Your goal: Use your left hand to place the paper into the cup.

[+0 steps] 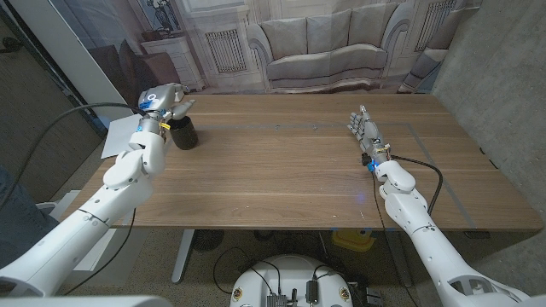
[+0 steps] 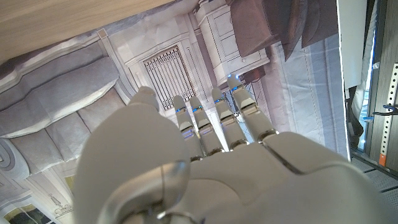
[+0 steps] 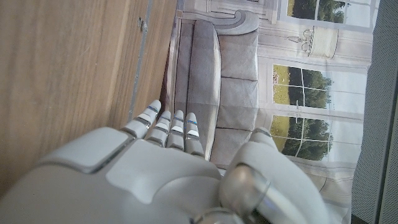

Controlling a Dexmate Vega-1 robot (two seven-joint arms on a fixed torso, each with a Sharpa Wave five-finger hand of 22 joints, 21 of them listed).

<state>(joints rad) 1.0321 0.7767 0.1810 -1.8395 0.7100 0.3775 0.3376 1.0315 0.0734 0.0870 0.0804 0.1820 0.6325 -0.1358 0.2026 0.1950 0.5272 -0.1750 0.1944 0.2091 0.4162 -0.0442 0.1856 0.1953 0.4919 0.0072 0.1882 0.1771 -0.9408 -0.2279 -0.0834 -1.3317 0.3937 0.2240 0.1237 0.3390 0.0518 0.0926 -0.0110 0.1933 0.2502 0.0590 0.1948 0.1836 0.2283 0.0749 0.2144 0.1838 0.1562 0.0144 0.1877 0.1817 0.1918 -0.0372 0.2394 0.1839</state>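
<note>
Pale grey plastic fingers (image 2: 219,118) of the left hand (image 1: 162,102), stretched out almost straight and close side by side, with nothing seen between them. Held just above and behind the black cup (image 1: 184,135), near the far left corner of the desk (image 1: 281,179). Cannot tell whether any paper is already inside the cup, since its mouth is half hidden. A white sheet (image 1: 117,136), perhaps the paper, seen at the left edge of the desk, beside the left forearm.

Possible trouble from here: knocking the cup over with the palm or the forearm, because hand and cup stand so close together. Also pushing the sheet off the left edge while reaching for it, or crumpling it badly in a flat pinch.

Right hand (image 1: 365,132) near the far right part of the desk, fingers straight and together, holding nothing, well apart from the cup.
</note>
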